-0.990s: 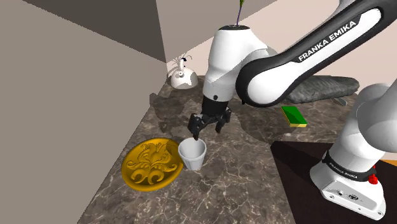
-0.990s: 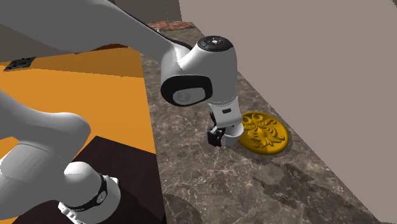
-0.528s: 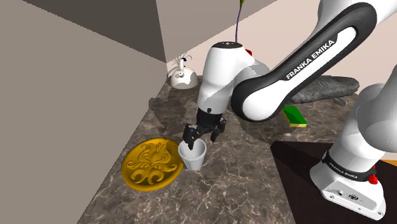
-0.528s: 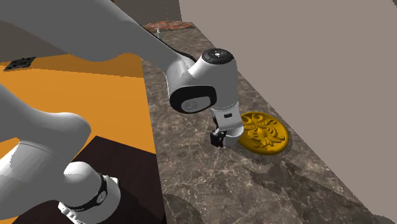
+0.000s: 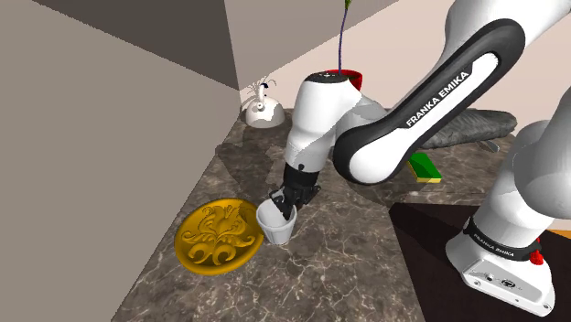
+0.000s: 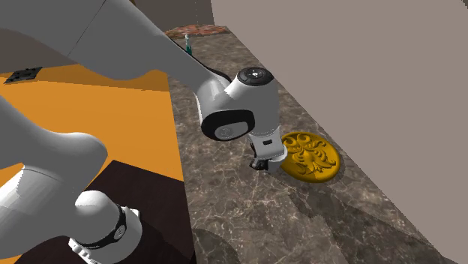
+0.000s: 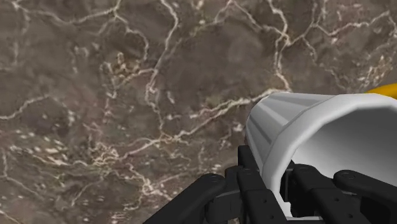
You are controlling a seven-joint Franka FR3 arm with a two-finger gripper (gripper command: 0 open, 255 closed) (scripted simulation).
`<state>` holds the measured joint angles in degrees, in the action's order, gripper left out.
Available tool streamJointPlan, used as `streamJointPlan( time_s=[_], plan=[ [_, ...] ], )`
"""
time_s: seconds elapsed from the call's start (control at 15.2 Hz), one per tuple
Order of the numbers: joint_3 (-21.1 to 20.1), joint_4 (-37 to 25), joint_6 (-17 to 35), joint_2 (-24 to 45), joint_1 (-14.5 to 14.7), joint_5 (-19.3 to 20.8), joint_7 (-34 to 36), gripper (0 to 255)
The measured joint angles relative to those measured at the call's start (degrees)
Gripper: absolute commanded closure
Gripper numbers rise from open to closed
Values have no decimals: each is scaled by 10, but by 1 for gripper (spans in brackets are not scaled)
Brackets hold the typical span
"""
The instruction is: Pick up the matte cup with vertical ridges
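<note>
A white matte cup with vertical ridges (image 5: 275, 226) stands on the dark marble tabletop (image 5: 348, 274), just beside a round gold ornate plate (image 5: 218, 234). The black pincer (image 7: 283, 191) grips its wall, one finger inside. A rim-only pinch could let the cup swing or slip when lifted.

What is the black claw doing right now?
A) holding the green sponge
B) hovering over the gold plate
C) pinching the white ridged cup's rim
C: the gripper clasps the wall of the white ridged cup, one finger inside the rim and one outside.
</note>
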<state>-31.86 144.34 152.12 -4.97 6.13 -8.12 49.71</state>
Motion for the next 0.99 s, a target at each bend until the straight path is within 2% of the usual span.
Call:
streamJointPlan(
  time_s=[0.46, 0.99],
  plan=[
    [1, -2, -5, -3, 0, -2, -1, 255],
    [13, -21, -74, -56, 8, -35, -25, 255]
  ],
)
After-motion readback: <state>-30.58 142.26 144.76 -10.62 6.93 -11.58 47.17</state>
